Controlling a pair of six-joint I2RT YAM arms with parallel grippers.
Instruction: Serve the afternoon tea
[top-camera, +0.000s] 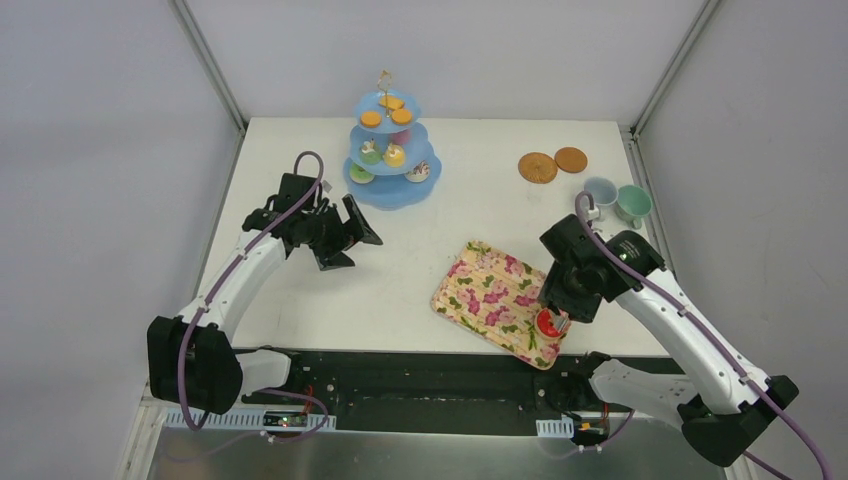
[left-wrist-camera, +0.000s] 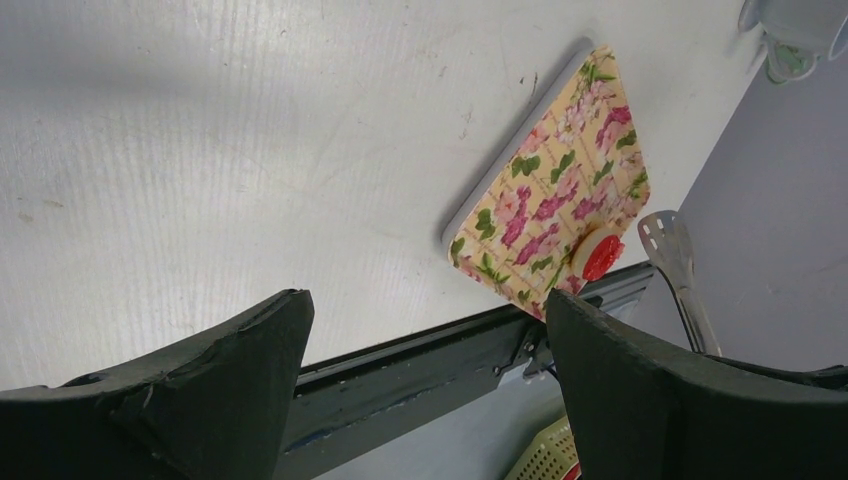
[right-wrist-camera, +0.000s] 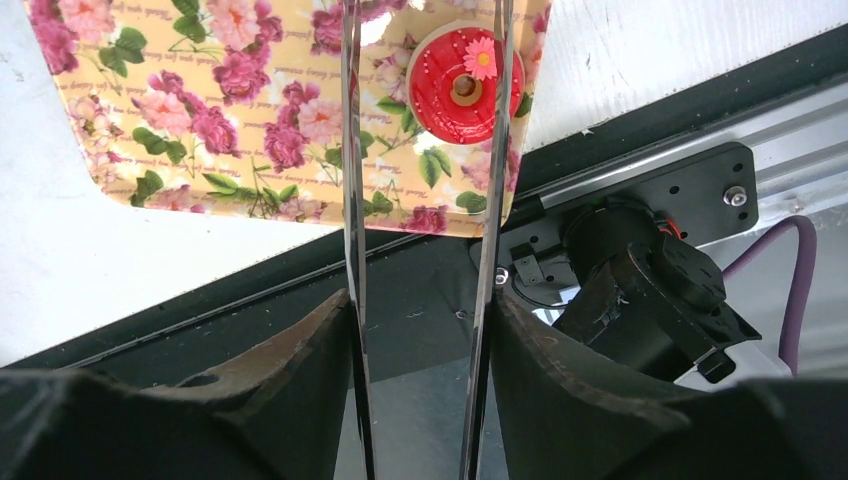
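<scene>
Red donut (right-wrist-camera: 465, 85) on flowered tray (right-wrist-camera: 200, 120) corner, between tongs (right-wrist-camera: 352, 150) arms, right tool (right-wrist-camera: 420, 300) bent down grasping tongs, left tool (left-wrist-camera: 428, 300) released.

The right gripper (top-camera: 558, 308) held silver tongs (top-camera: 562, 325) over a red iced ring donut (top-camera: 546, 323) at the five o'clock corner of a flowered rectangular tray (top-camera: 490, 285). The left gripper (top-camera: 351, 242) hung spread wide at nine o'clock, and a blue three-tier stand (top-camera: 390, 192) at twelve carried sweets (top-camera: 387, 118).
</scene>
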